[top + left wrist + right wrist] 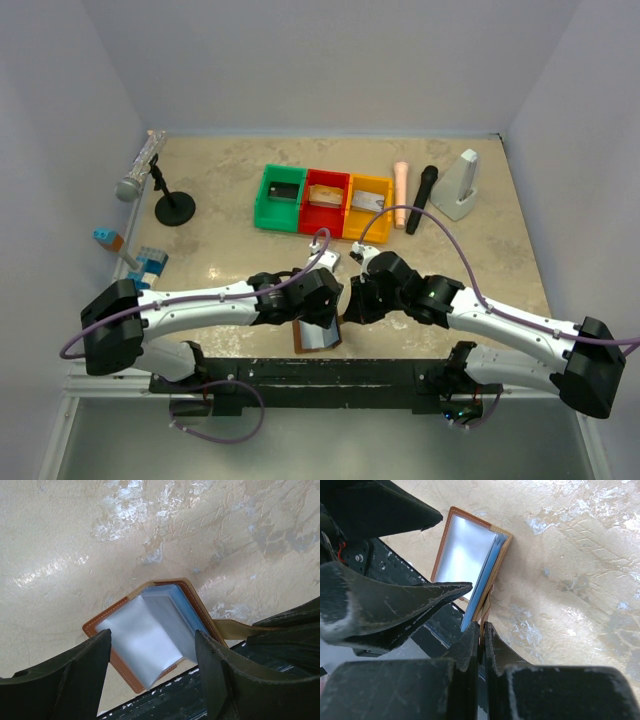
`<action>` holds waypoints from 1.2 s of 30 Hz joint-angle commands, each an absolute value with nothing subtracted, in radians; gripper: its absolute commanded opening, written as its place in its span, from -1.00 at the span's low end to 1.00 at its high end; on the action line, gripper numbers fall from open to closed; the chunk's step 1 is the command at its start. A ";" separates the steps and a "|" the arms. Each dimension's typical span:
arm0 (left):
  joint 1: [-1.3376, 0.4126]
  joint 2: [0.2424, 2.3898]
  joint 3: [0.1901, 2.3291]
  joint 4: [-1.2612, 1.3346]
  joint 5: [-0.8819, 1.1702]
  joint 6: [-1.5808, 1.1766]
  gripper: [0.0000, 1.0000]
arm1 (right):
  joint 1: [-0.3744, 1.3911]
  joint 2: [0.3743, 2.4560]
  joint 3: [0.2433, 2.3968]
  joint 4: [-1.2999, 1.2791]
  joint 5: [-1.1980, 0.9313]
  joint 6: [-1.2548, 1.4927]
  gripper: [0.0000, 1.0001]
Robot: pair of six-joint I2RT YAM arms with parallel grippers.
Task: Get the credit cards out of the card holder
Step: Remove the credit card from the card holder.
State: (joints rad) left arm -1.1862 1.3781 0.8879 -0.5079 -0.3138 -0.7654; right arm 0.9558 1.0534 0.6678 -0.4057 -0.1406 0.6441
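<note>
The brown card holder (pixel 318 338) lies open at the table's near edge, its grey-blue plastic sleeves (pixel 145 635) facing up. My right gripper (pixel 481 625) is shut on the holder's tan outer flap (pixel 235 627), holding that side raised. My left gripper (pixel 152 641) is open just above the sleeves, one finger on each side, touching nothing. From the right wrist the holder (pixel 465 555) shows at a slant. No credit card shows in the sleeves. A dark card (pixel 285 190) lies in the green bin, a tan one (pixel 326 194) in the red bin and a greyish one (pixel 368 200) in the yellow bin.
Green (pixel 266 200), red (pixel 310 207) and yellow (pixel 385 212) bins stand in a row mid-table. A microphone on a stand (pixel 150 175) and toy blocks (pixel 145 262) are at the left. A pink cylinder (pixel 400 193), a black marker (pixel 421 198) and a white wedge (pixel 458 186) are at the right. The black base rail (pixel 190 700) runs right below the holder.
</note>
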 commanded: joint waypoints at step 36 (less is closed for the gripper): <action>-1.190 1.302 0.902 -0.526 -0.388 -0.753 0.48 | 0.971 1.029 0.681 -0.408 -0.094 0.646 -1.00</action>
State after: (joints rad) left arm -1.1862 1.3605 0.8917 -0.5072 -0.3252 -0.7559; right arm 0.9642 1.0512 0.6678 -0.4065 -0.1200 0.6441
